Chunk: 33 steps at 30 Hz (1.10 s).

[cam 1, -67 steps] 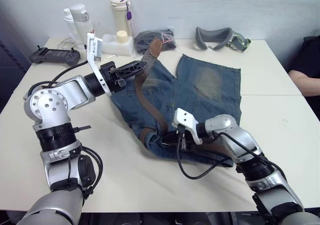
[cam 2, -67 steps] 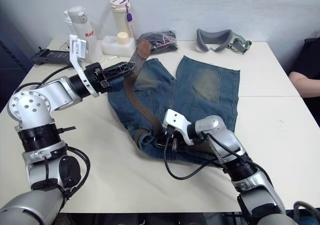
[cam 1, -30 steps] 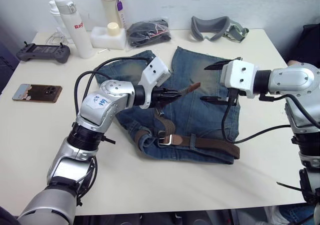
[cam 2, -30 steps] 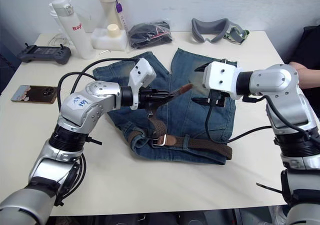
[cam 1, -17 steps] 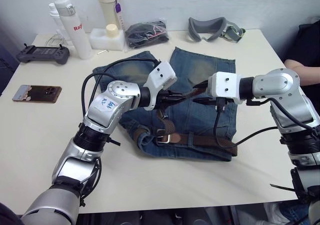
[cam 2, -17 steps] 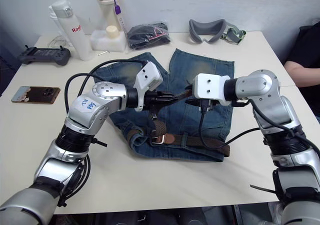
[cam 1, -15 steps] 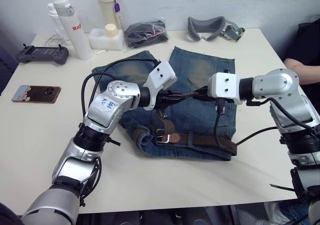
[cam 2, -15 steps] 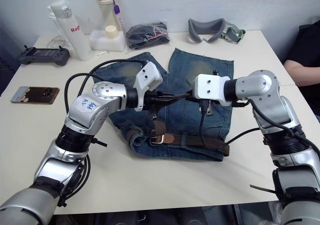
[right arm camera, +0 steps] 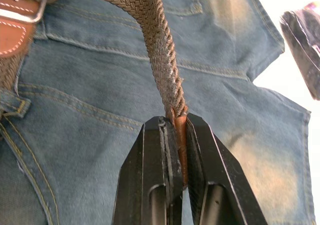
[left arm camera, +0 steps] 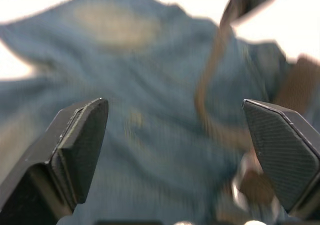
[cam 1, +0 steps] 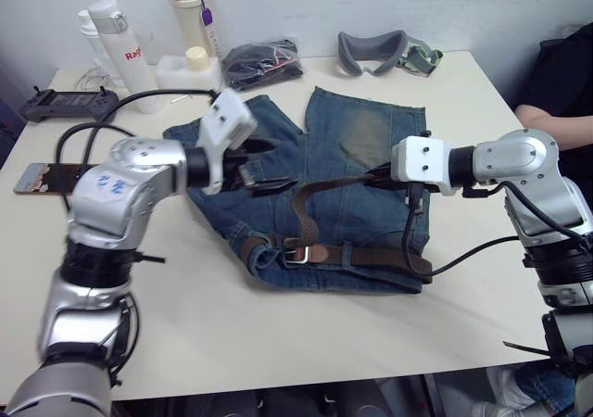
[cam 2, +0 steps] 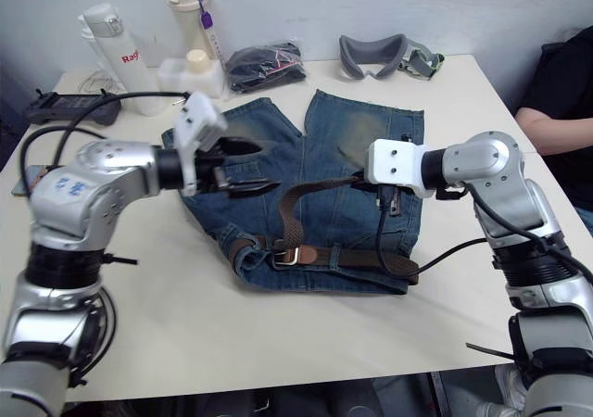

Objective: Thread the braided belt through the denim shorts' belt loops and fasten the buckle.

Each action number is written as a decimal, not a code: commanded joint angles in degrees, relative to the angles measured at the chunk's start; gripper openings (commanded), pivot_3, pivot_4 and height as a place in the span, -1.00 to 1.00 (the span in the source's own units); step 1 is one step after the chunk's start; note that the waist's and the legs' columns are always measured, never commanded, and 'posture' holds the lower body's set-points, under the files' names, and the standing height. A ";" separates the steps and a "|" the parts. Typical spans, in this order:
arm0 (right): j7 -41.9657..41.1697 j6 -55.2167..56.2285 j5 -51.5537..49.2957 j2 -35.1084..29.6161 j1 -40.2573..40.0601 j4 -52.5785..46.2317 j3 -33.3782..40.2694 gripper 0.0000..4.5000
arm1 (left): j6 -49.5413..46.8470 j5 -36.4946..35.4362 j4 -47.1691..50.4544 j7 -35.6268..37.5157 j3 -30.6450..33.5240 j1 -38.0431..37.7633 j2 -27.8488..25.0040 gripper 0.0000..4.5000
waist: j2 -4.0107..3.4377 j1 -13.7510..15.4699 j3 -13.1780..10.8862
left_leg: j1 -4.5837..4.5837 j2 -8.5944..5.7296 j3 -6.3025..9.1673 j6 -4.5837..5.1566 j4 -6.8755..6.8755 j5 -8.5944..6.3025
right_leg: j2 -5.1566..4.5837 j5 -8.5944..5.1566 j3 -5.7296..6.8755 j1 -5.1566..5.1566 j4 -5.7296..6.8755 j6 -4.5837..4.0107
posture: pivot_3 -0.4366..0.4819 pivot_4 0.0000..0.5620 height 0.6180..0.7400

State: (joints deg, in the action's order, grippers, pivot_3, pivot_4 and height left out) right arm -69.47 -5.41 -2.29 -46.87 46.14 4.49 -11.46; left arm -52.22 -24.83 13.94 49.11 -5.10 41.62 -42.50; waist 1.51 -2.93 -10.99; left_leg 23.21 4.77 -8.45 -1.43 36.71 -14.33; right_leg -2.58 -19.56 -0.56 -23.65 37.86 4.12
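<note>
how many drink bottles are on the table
3, all at the table's far left corner: a white flask with red lettering, a smaller white bottle partly hidden behind it, and a cream tumbler with a purple lid.

Silver jointed arms, white wrist blocks, black looping cables, black fingers.

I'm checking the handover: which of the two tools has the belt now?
The right tool, shut on the braided belt's tip. The left tool hangs open over the denim shorts, holding nothing.
</note>
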 commanded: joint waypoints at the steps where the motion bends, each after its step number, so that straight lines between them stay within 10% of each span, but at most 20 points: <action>1: 0.30 -0.67 -1.16 -0.38 -0.38 -2.46 2.04 -1.00 | -2.28 -1.80 8.25 3.52 -2.94 -2.47 -3.50 0.97 | 0.02 -0.07 -0.01 | 0.00 -0.01 0.00 0.01 0.01 -0.01 | 0.00 0.00 -0.06 0.01 0.00 0.00 | -0.05 -0.47 0.98; 12: 0.71 -2.99 -1.39 -0.02 -2.12 -5.08 2.10 -1.00 | -3.05 5.00 8.09 2.81 -11.19 -2.63 -7.69 0.97 | 0.05 -0.16 -0.03 | 0.01 -0.01 0.01 0.12 0.25 -0.10 | 0.06 -0.01 -0.36 0.03 0.11 -0.02 | -0.05 -0.47 0.98; 23: 0.09 -2.48 -1.07 0.90 -1.33 -3.85 0.94 -1.00 | -7.53 2.99 11.53 2.98 -7.18 -4.54 -9.95 -0.98 | 0.05 -0.21 -0.03 | 0.02 0.01 0.00 0.13 0.29 -0.11 | 0.10 -0.01 -0.41 0.01 0.15 -0.03 | -0.05 -0.47 0.98; 33: -1.46 -3.83 -0.65 2.76 -0.66 -1.71 -0.52 -1.00 | -20.11 -3.79 21.98 -3.15 7.98 -16.34 -11.36 -0.98 | 0.11 -0.37 -0.06 | 0.00 0.08 0.01 0.10 0.33 -0.14 | 0.11 -0.03 -0.53 -0.02 0.18 -0.05 | -0.05 -0.47 0.98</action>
State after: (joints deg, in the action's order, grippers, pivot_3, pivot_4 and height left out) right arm -71.10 -9.05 -2.68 -44.30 44.23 2.86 -12.56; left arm -70.13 -27.08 33.06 47.56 -0.77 25.93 -54.54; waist 1.61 -3.29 -11.05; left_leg 23.21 4.85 -8.44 -1.33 37.04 -14.47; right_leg -2.47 -19.59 -1.09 -23.67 38.04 4.06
